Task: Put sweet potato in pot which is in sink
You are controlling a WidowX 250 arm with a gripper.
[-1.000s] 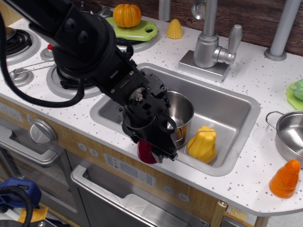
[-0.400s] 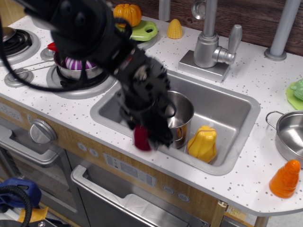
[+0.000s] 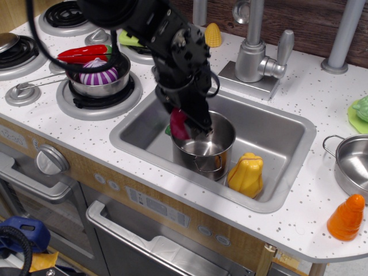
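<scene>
My black gripper [image 3: 185, 123] is shut on the dark red sweet potato [image 3: 178, 125] and holds it in the air over the left rim of the steel pot [image 3: 207, 147]. The pot stands upright in the grey sink [image 3: 276, 138], near its front wall. The pot's inside looks bare. The arm comes in from the upper left and hides the sink's back left corner.
A yellow lumpy toy [image 3: 246, 174] stands in the sink right of the pot. The silver tap [image 3: 256, 49] is behind the sink. A small pot with a striped onion [image 3: 98, 73] and a red pepper sits on the stove. A second steel pot [image 3: 351, 164] and an orange cone [image 3: 346, 217] are at the right.
The gripper has lifted the sweet potato from the sink's front left edge and carried it up and back, to above the pot's left rim. The arm swung back, uncovering the stove pot.
</scene>
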